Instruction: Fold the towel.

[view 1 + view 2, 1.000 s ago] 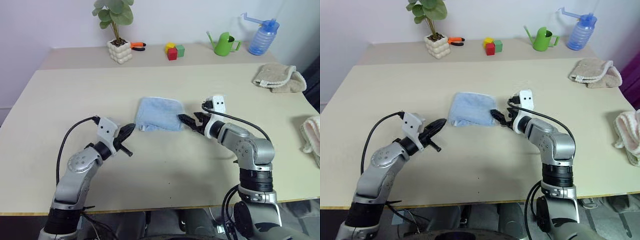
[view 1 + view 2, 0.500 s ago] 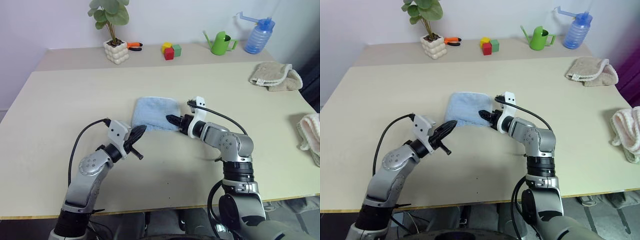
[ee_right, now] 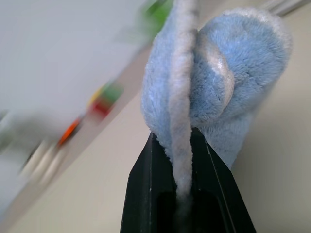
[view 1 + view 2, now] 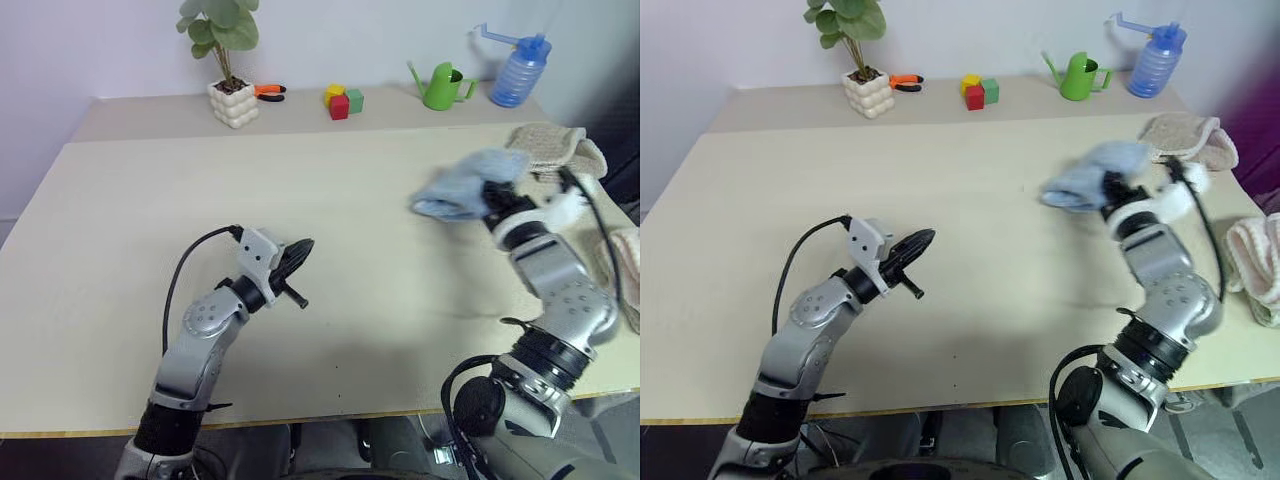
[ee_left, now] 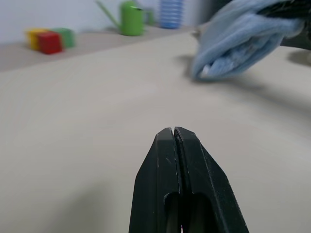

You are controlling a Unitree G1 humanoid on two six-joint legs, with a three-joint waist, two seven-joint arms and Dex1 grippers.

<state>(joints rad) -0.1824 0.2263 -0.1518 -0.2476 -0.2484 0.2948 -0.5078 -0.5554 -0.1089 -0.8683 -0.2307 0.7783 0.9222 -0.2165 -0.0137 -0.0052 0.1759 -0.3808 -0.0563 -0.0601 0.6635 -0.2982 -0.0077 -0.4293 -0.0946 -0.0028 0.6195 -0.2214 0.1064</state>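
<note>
Above the table point(image 4: 120, 200), right hand point(image 3: 181, 145) clamped on towel point(image 4: 462, 186).

towel point(image 4: 462, 188): no longer flat mid-table; now bunched, lifted clear of the table, far to the right near the beige towel point(image 4: 560, 148)
right gripper point(image 4: 492, 203): now clamped on the towel, swung right and up
left gripper point(image 4: 296, 254): shifted right toward table centre
</note>
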